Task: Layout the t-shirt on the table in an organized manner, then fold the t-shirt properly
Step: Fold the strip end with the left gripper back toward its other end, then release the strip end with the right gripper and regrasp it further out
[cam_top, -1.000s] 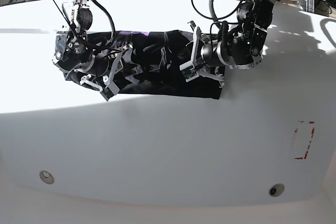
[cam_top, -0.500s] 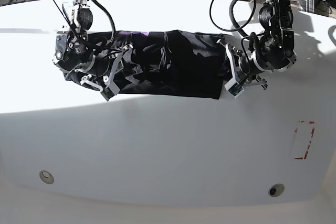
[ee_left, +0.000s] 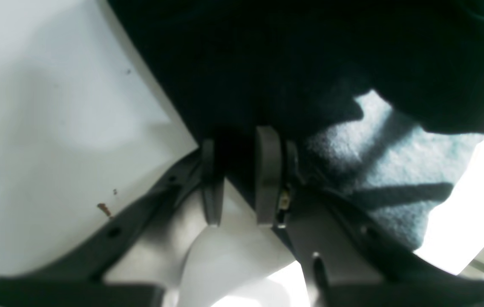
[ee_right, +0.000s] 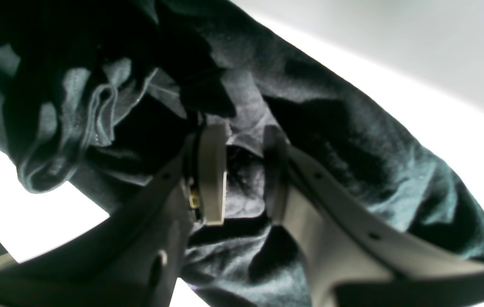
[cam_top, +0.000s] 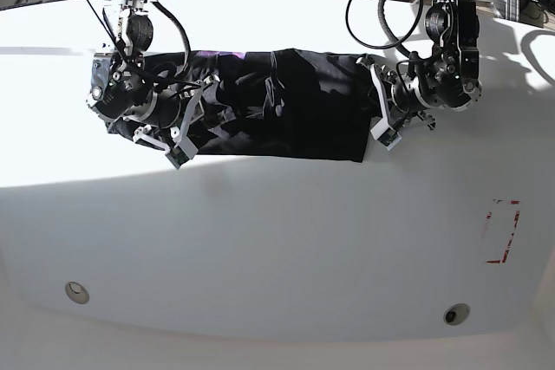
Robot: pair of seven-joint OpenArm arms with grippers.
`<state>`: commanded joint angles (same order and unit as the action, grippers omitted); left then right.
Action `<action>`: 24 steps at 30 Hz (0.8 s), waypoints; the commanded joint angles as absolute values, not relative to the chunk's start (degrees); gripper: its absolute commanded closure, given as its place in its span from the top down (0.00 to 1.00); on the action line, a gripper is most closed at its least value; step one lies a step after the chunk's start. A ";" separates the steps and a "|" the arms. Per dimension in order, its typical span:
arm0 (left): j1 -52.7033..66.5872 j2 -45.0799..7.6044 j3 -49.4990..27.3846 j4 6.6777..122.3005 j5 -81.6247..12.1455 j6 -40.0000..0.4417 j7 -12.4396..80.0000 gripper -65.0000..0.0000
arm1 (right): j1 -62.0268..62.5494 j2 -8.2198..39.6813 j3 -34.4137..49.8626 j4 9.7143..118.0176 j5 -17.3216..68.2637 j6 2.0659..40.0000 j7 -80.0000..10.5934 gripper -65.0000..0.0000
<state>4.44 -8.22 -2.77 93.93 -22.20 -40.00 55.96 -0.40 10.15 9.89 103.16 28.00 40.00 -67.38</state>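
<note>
Right gripper [cam_top: 189,119] at nine o'clock in the base view, unmoved since a second ago, fingers [ee_right: 212,170] a narrow gap apart with bunched folds of the large plain black soft cloth t-shirt [cam_top: 277,114] between; whether truly pinching, cannot tell. T-shirt stretched as a wrinkled band across the far half of the big smooth white tabletop [cam_top: 277,249], matte, thin, deeply creased at its nine o'clock end. Left gripper [cam_top: 379,119], a second ago over the shirt's three o'clock end, now drawn out to the three o'clock edge, fingers [ee_left: 267,170] slightly parted around a dark fold at the hem. Likely spreading before folding. Red dashed rectangle mark [cam_top: 503,231] at four o'clock, untouched.
</note>
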 joint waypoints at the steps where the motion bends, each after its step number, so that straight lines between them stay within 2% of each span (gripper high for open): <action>1: 4.53 -8.22 -2.77 92.26 -22.20 -40.00 54.81 0.16 | -0.40 10.15 9.89 103.16 28.00 40.00 -67.38 0.24; 5: 4.35 -8.22 -2.77 86.81 -22.20 -40.00 52.97 0.16 | -0.40 10.15 9.80 103.78 28.09 40.00 -67.56 0.25; 9: 4.26 -8.48 -2.77 84.26 -22.20 -40.00 52.79 0.16 | -0.40 9.98 9.89 108.97 28.26 40.00 -67.82 0.27; 10: 4.09 -8.48 -2.77 84.18 -22.20 -40.00 52.79 0.16 | -0.40 9.54 10.07 110.55 28.88 40.00 -68.26 0.31; 12: 3.91 -8.57 -2.77 84.00 -22.20 -40.00 52.79 0.16 | 0.13 7.96 11.74 112.40 30.73 40.00 -69.85 0.46; 13: 3.82 -8.57 -2.77 84.00 -22.20 -40.00 52.79 0.16 | 0.31 7.87 12.53 112.48 31.16 40.00 -70.29 0.50; 15: 3.82 -8.57 -2.77 83.91 -22.11 -40.00 52.79 0.16 | 1.01 7.43 17.01 112.40 33.01 40.00 -72.57 0.73; 16: 3.82 -8.66 -2.77 83.91 -22.11 -40.00 52.79 0.16 | 1.10 7.25 18.59 112.31 33.36 40.00 -72.92 0.79; 18: 3.82 -9.27 -2.77 83.82 -22.11 -40.00 52.79 0.16 | 1.01 5.93 22.64 112.22 34.51 40.00 -73.19 0.98; 20: 3.74 -10.33 -2.77 83.82 -22.11 -40.00 52.79 0.16 | 1.01 4.88 26.07 111.60 36.00 40.00 -73.45 1.00; 24: 3.65 -10.77 -2.77 83.82 -22.11 -40.00 52.79 0.16 | 3.12 6.02 33.10 105.45 40.04 40.00 -76.62 1.00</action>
